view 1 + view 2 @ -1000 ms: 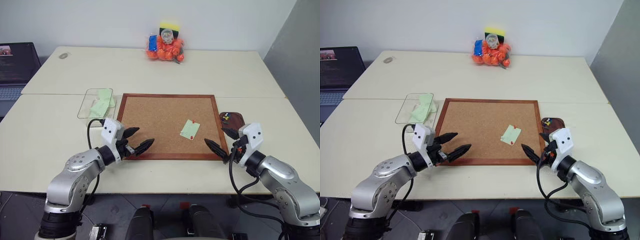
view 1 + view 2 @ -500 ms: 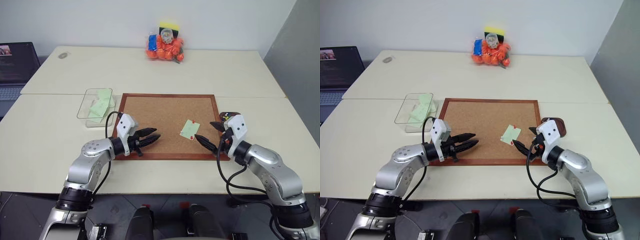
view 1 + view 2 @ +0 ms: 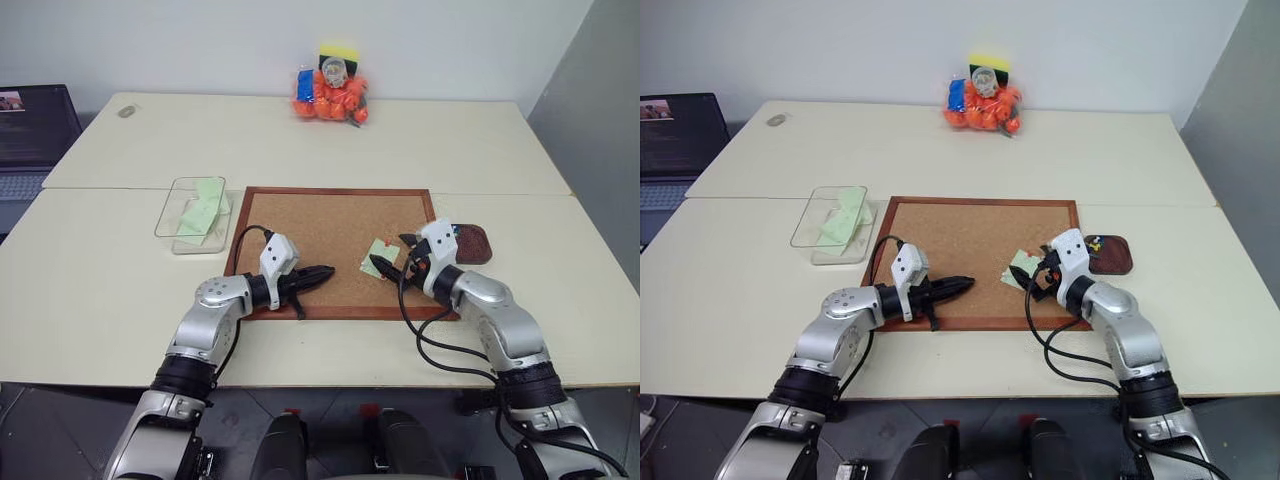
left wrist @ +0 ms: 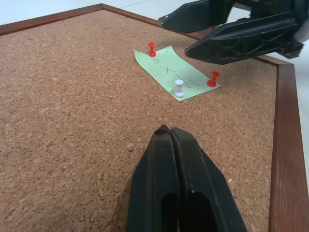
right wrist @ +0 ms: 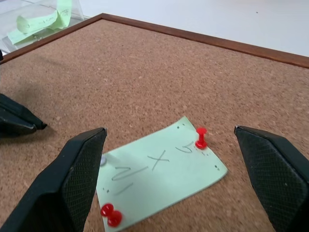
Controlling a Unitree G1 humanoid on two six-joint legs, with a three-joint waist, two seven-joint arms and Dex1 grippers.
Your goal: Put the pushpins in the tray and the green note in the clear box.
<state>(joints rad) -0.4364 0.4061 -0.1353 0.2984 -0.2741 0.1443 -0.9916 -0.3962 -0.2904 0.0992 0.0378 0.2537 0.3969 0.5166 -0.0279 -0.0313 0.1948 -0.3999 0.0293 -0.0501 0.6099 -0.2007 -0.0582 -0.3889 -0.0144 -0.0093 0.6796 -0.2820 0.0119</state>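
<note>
Landmark: corkboard, lying flat on the bench.

Nearest, over the corkboard's near edge: left hand, fingers pressed together, holding nothing, tips aimed at the note. Just right of it the right hand, fingers spread wide on either side of the green note, nothing gripped. From the head views the hand covers part of the note, so whether the fingertips touch paper or cork can't be told.

The note lies on the corkboard's right half, pinned. Pushpins: one red at a corner, a second red at another corner, seen whole in the right wrist view, and one white in the left wrist view. There's writing on the note, an 'x' between two digits.

Tray: on the bench just beside the corkboard's right edge, w/ a few small coloured pins in it, too tiny to count.

Clear box: just off the corkboard's far-left corner, holds pale green paper slips.

Far beyond the corkboard: bag of orange items, contents hard to make out. Laptop far left, cut off by frame.
</note>
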